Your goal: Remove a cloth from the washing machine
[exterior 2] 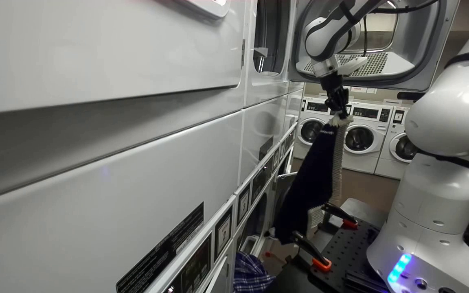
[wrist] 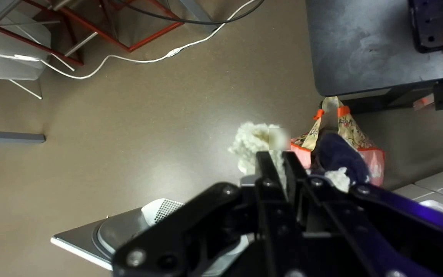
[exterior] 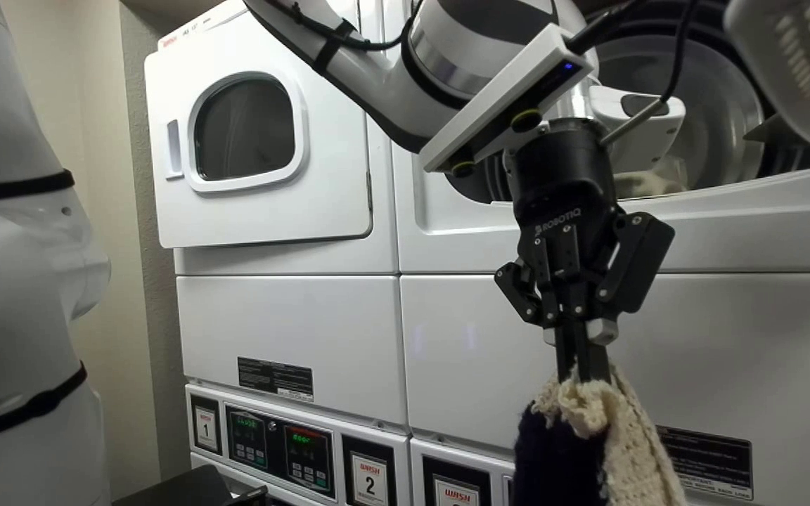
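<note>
Presently the navy-and-cream knitted cloth hangs in the air, in front of a white metal machine with its front opening exposed. Cream top edge clamped between both fingers of the black metal Robotiq hand, which points downward. Lower end, in an exterior view: near two black-and-orange clamps on a black perforated desk; contact cannot be told. Beside the opening, a white door with a dark rounded window, closed. Low down, blue-and-white plaid fabric. Wrist view: floral-and-pink bag with orange handle ties, near the desk
</note>
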